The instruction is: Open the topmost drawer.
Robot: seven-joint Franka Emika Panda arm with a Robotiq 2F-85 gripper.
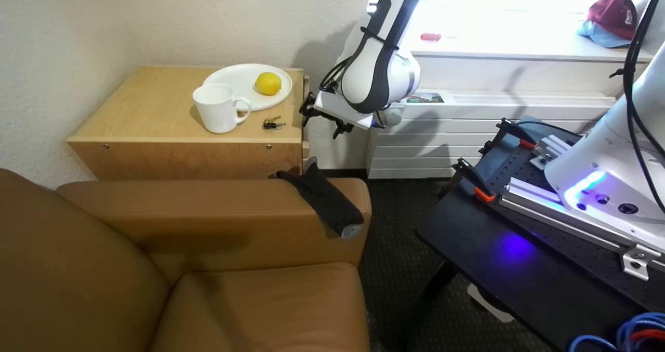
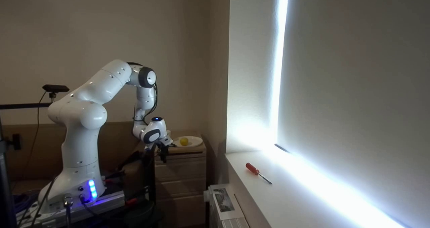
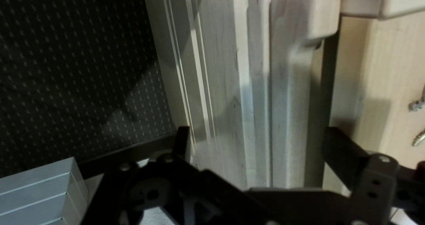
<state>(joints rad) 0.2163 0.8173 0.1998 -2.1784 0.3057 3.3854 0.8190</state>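
Against pale walls [image 1: 223,19], the nightstand [image 1: 156,108] has its topmost drawer [image 3: 282,72] just under the front edge. Before that edge, the gripper [image 3: 257,132] is spread wide. Atop, keys [image 1: 271,125] and a plate [image 1: 244,82] bearing a lemon [image 1: 268,83] lie near the front edge, a mug [image 1: 215,113] by the edge toward the sofa [image 1: 208,248].
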